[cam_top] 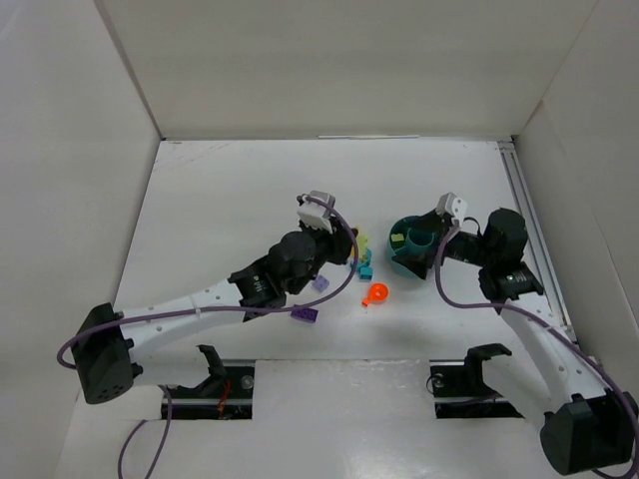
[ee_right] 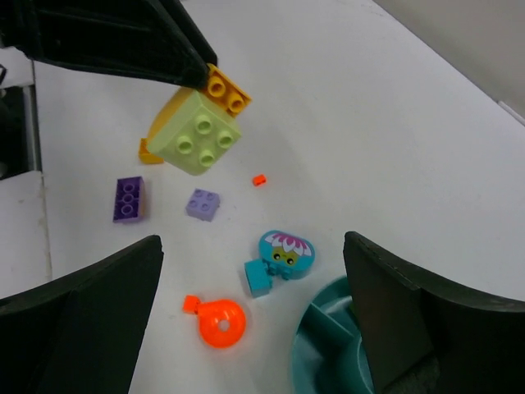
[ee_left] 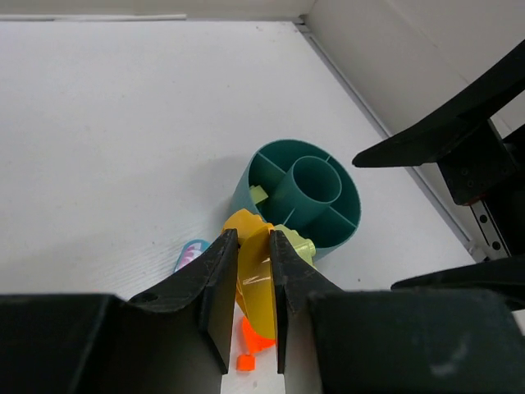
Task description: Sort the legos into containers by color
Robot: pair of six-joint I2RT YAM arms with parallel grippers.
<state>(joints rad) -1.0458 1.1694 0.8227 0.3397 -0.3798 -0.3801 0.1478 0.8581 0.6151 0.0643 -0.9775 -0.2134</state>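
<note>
My left gripper (ee_left: 253, 238) is shut on a yellow piece (ee_left: 256, 279) that has a light green brick (ee_right: 199, 135) stuck to it, held above the table just left of the teal bowl (ee_left: 243, 193). One bowl compartment holds a light green bit (ee_left: 259, 194). My right gripper (ee_right: 252, 246) is open and holds nothing, over the bowl's near side (ee_right: 328, 345). On the table lie a cyan flower piece (ee_right: 286, 253), a red-orange round piece (ee_right: 221, 322), a tiny red-orange bit (ee_right: 259, 180), a lavender brick (ee_right: 203, 204) and a purple brick (ee_right: 130, 199).
White walls enclose the table on three sides. A metal rail (cam_top: 529, 220) runs along the right edge behind the bowl. The right arm (ee_left: 459, 148) stands close to the bowl's right side, and the loose bricks cluster between the two arms (cam_top: 365, 264).
</note>
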